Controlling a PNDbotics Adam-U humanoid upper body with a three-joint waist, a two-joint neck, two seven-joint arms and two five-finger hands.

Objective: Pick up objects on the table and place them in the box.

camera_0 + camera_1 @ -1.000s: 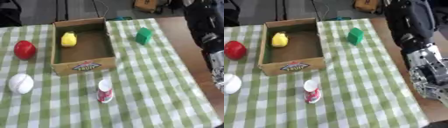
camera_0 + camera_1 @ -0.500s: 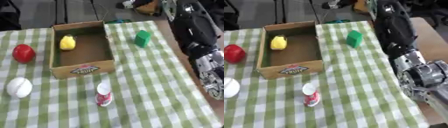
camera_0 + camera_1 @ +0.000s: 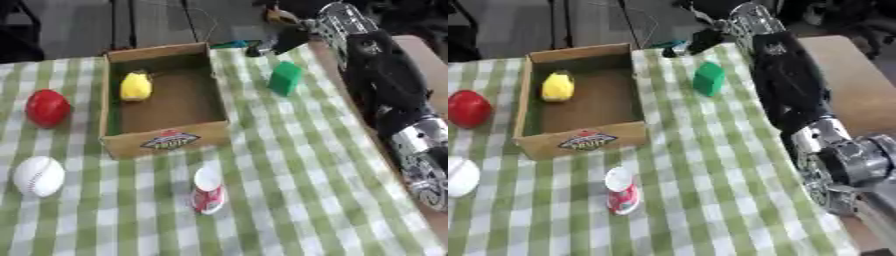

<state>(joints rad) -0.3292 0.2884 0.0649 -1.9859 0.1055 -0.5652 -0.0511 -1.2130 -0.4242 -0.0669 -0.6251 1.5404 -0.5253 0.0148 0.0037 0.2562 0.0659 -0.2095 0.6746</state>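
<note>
Cardboard box (image 3: 166, 142) holds a yellow rounded object (image 3: 136, 86) (at 11 o'clock); right hand (image 3: 703, 40) fingers: state indiscernible.

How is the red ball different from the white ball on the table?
The red ball is plain red, while the white ball is white with thin stitch lines like a baseball. The red ball lies farther from the robot, beside the box; the white ball lies nearer, past the box's front corner. Both are round, similar in size, and rest on the checked cloth left of the box.
</note>
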